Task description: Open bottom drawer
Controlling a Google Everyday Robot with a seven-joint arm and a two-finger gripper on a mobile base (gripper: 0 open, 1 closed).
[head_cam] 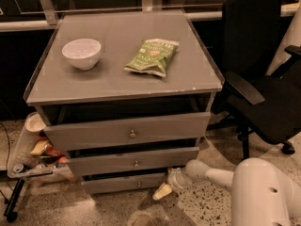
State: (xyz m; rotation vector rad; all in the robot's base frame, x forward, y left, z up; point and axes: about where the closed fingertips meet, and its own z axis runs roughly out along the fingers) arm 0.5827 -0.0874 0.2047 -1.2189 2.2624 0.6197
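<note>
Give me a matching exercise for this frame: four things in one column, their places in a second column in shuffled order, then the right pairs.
Things:
1. white bowl
2. green snack bag
3. bottom drawer
4. gripper

Places:
A. low down, just right of the bottom drawer
B. left part of the cabinet top
C. lowest of three grey fronts, knob at centre
D. centre-right of the cabinet top

Pairs: 1-B, 2-D, 3-C, 4-A
</note>
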